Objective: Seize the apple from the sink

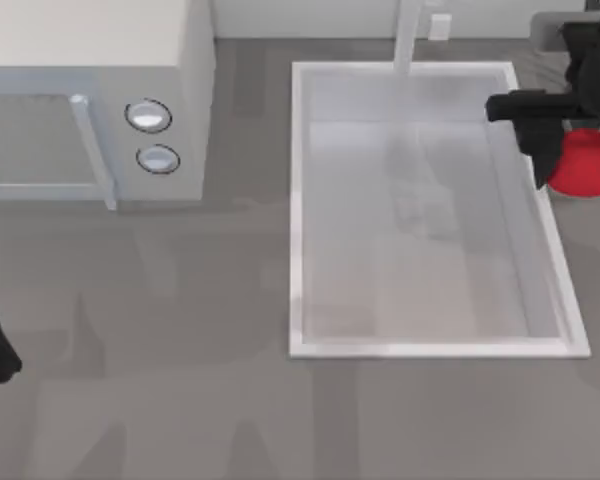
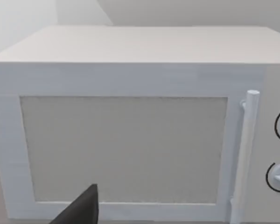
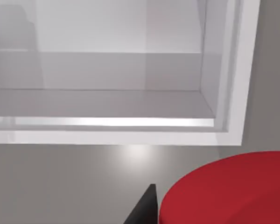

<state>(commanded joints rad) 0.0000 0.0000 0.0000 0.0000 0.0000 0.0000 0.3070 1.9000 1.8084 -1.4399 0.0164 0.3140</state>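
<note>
The small, smooth, bright-red rounded apple (image 1: pixel 586 163) sits outside the large white rectangular sink (image 1: pixel 426 348), just beyond the far end of the basin's right rim, over the grey table (image 1: pixel 180 400). The right gripper (image 1: pixel 552 140) is there with it, near the top view's upper right corner: one dark finger lies along the apple's left side, touching it, over the sink's right rim. The other finger is hidden, so I cannot tell how far the fingers are open or whether they have hold of the apple. In the right wrist view the apple (image 3: pixel 233 191) is large and close, with a dark fingertip (image 3: pixel 144 210) just beside it and the sink's thick rim (image 3: pixel 130 137) and pale glossy floor beyond.

The left arm is parked at the table's left edge in the top view. Its wrist view faces the white box-shaped microwave (image 2: pixel 126 79) with two round knobs, and one dark fingertip (image 2: pixel 84 210) shows in front of the door; I cannot tell how its fingers stand.
</note>
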